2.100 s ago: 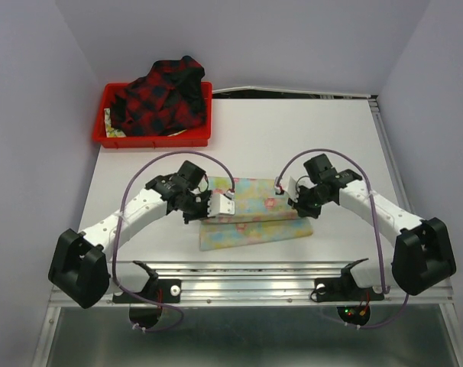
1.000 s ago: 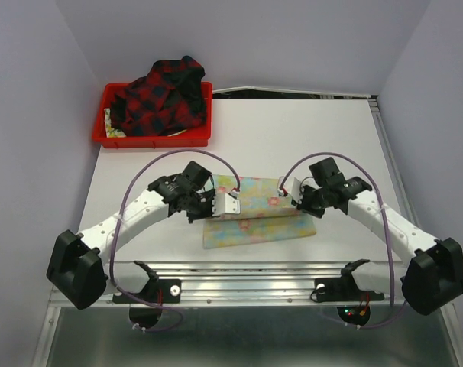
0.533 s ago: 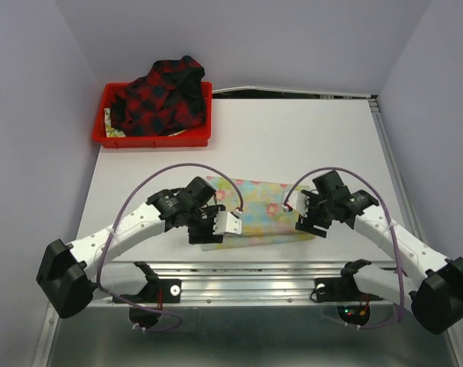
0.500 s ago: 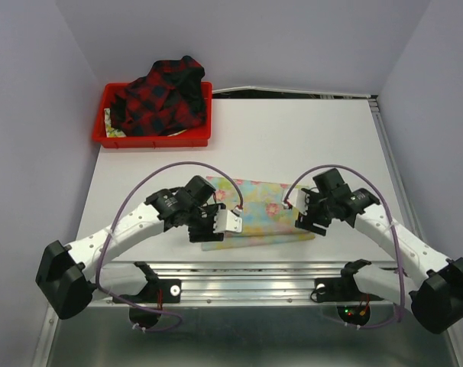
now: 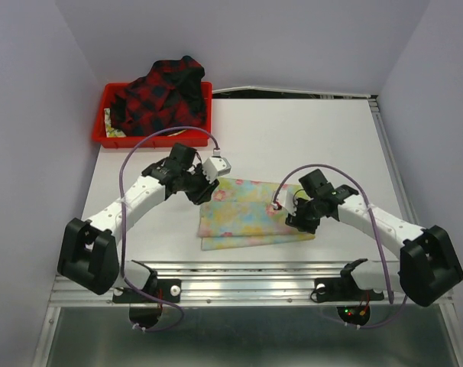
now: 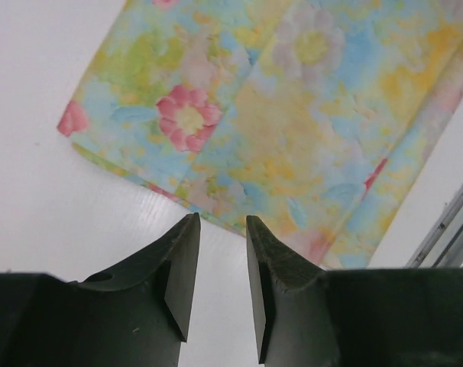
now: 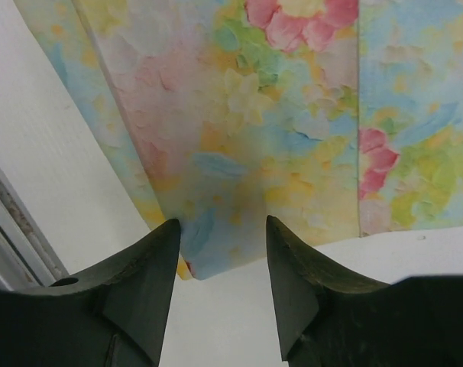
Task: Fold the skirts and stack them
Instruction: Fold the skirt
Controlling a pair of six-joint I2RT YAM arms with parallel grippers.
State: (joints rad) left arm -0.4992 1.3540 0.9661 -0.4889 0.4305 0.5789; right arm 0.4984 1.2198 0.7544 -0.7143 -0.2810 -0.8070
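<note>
Top external view: the folded pastel yellow-and-blue floral cloth skirt [image 5: 250,214] is laid near the white table's [image 5: 293,138] front edge. The left gripper [image 6: 220,222] and right gripper [image 7: 222,223], jaws apart and empty, are best lifted straight, leaving folds undisturbed.

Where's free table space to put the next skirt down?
Widest bare table: the far half, right of the red tray, beyond the floral skirt. Crowded: near centre, where the left gripper and right gripper flank that skirt. The plaid skirt is heaped in the tray.
</note>
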